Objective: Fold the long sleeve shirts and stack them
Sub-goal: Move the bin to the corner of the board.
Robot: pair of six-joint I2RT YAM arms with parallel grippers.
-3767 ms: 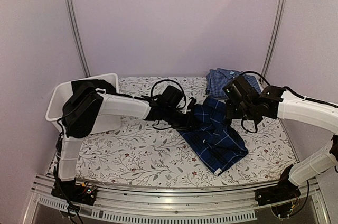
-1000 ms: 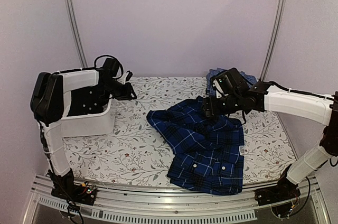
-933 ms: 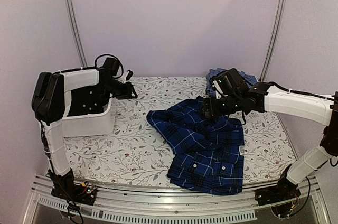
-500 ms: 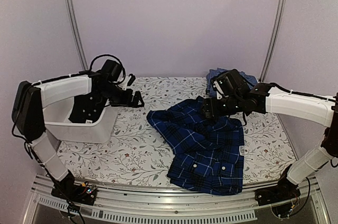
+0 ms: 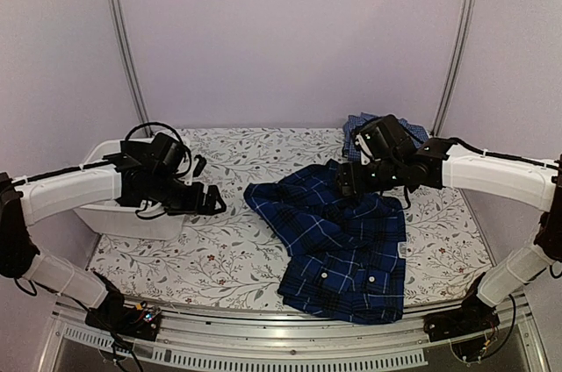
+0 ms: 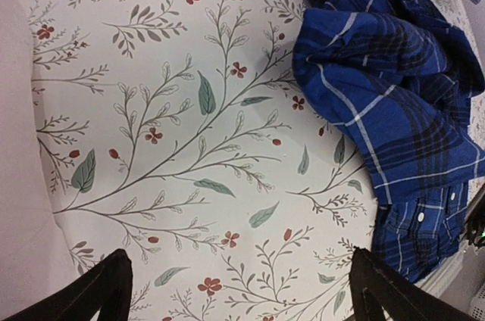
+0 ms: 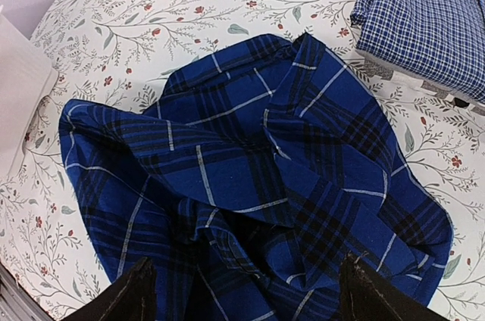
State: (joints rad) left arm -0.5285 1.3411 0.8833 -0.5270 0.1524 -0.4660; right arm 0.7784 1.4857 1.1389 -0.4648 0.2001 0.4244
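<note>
The navy plaid long sleeve shirt (image 5: 338, 240) lies crumpled and partly spread on the floral table, right of centre, buttons toward the near edge. It also shows in the left wrist view (image 6: 379, 94) and the right wrist view (image 7: 250, 177). The lighter fine-checked shirt (image 5: 358, 129) lies folded at the back right (image 7: 424, 18). My left gripper (image 5: 211, 201) hovers open over bare tablecloth, left of the plaid shirt, with nothing between its fingertips (image 6: 242, 298). My right gripper (image 5: 345, 183) hangs open just above the plaid shirt's rumpled far part (image 7: 246, 298), holding nothing.
A white plastic bin (image 5: 98, 154) stands at the table's left side, right behind my left arm; its wall fills the left edge of the left wrist view (image 6: 15, 185). Metal frame posts (image 5: 123, 39) rise at the back corners.
My left arm has risen and swung back from the plaid shirt to beside the bin, and its gripper has opened wide. The right arm has shifted a little, and the plaid shirt is more spread out.
</note>
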